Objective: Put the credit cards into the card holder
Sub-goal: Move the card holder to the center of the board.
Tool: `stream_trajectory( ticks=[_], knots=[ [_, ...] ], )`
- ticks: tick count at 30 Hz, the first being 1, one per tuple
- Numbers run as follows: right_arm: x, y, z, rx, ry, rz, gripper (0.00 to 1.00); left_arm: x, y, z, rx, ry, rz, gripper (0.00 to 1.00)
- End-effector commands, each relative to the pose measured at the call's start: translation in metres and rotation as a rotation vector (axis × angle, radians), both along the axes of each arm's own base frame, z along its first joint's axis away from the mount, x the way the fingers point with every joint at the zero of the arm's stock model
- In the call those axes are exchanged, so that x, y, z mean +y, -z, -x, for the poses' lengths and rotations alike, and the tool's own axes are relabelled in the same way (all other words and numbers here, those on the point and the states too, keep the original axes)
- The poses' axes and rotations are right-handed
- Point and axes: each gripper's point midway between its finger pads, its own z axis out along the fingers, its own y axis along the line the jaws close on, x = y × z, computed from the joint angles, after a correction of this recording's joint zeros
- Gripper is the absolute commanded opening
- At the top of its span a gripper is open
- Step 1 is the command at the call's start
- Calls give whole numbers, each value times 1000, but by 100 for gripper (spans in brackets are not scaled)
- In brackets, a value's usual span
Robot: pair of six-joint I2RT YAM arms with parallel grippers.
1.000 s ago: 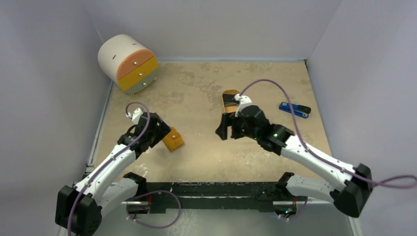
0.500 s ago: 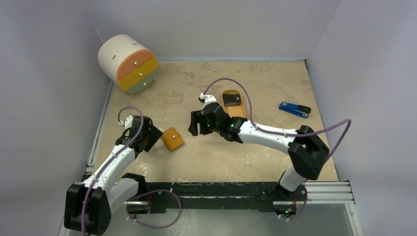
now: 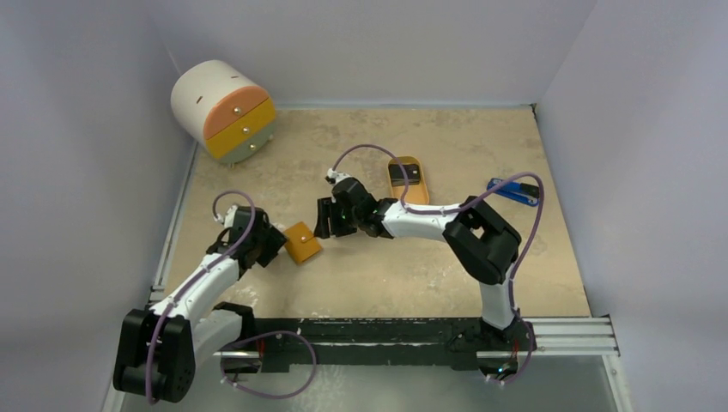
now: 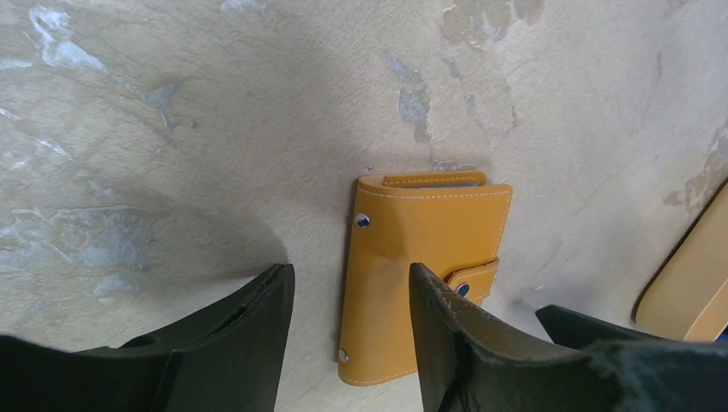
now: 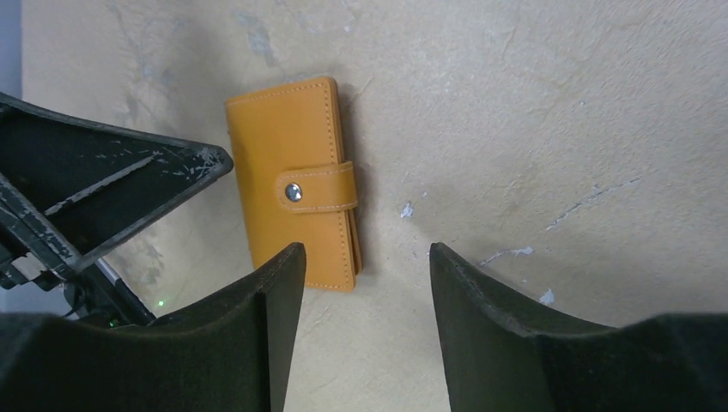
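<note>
You have a mottled tan table (image 3: 481,137) boxed in by pale lilac walls. The small orange-tan leather-like folding card holder (image 3: 302,243) lies flat, left of the table's middle and nearer the left edge than the right. It is folded shut, with the snap tab fastened across it.

Your left gripper (image 4: 350,275) sits low at the holder's left side. Its fingers are parted to a moderate gap and grip nothing. One finger overlaps the holder in the wrist view, and contact can't be told.

Your right gripper (image 5: 367,253) comes in from the opposite side. Its fingers are also spread and empty, with a corner of the holder just at its inner finger.

A flat black credit card (image 3: 403,175) rests in a long orange oval tray (image 3: 418,190) toward the far edge, around the middle. Any more cards can't be made out.

An elongated blue-and-black gadget (image 3: 513,190) lies near the right edge. A round white drawer unit with orange and yellow fronts (image 3: 225,112) occupies the far left corner.
</note>
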Motion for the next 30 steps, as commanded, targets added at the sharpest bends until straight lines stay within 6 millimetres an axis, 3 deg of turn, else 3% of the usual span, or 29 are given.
stream_trajectory(
  ticks=[1, 12, 16, 19, 22, 24, 30],
  knots=[
    [19, -15, 3, 26, -54, -82, 55, -6, 1, -5, -36, 21, 35, 50],
    [19, 18, 27, 166, -85, -95, 41, -20, 22, 3, -1, 75, 95, 47],
    [18, 25, 32, 192, -90, -105, 31, -29, 27, 5, -1, 106, 136, 43],
    [18, 30, 36, 214, -84, -114, 16, -37, 29, 8, -3, 132, 157, 39],
    [14, 28, 38, 214, -76, -116, 11, -46, 29, 10, -4, 165, 149, 39],
    [7, 25, 41, 206, -62, -111, 1, -56, 29, 14, -3, 197, 152, 38],
    [-44, 27, 66, 202, 1, -55, 0, -90, 24, 18, -27, 290, 183, 35]
  ],
)
